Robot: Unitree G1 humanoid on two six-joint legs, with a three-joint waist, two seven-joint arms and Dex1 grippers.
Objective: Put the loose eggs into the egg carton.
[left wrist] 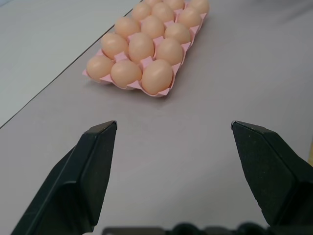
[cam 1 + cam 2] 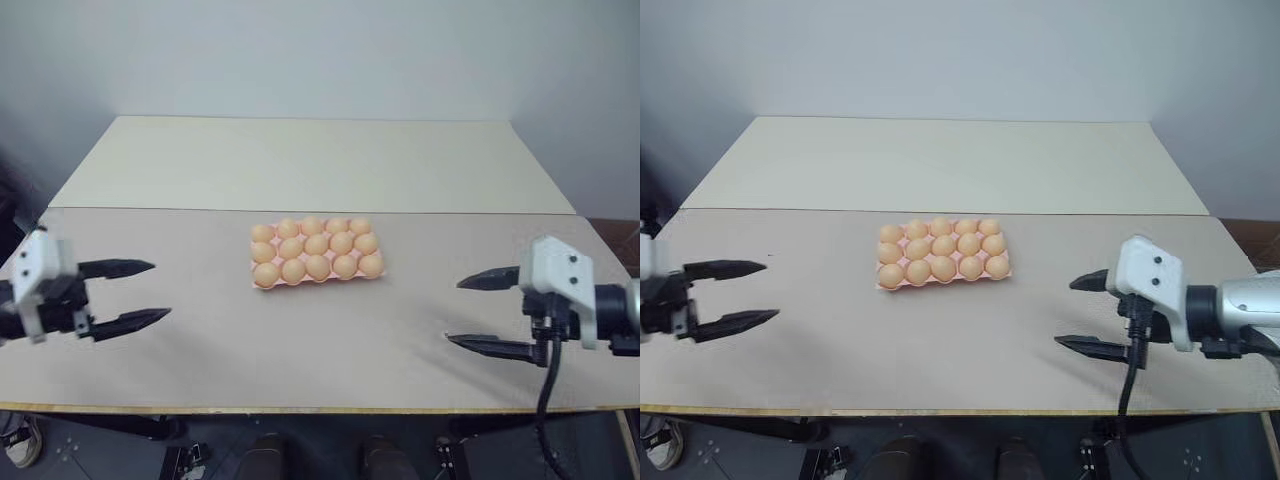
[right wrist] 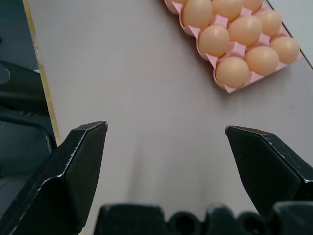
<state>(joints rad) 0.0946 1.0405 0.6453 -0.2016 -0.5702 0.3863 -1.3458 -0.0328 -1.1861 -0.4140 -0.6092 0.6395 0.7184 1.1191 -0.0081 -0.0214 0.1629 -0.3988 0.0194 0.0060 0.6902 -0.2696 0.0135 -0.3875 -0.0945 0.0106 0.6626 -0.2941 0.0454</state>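
Both end effectors hang over the worktop (image 2: 200, 370) with fingers spread apart and nothing between them: the left end effector (image 2: 140, 293) at the left edge, the right end effector (image 2: 485, 312) at the right, each well apart from the egg carton (image 2: 262, 284). That pink carton sits mid-worktop with all fifteen cups filled by eggs (image 2: 317, 243); I see no loose egg on the surface, so the job looks finished. Risk now lies in any further reach: a finger sweeping inward low could clip the carton's edge, shove it, or roll an egg from its shallow cup. A bump could crack a shell.
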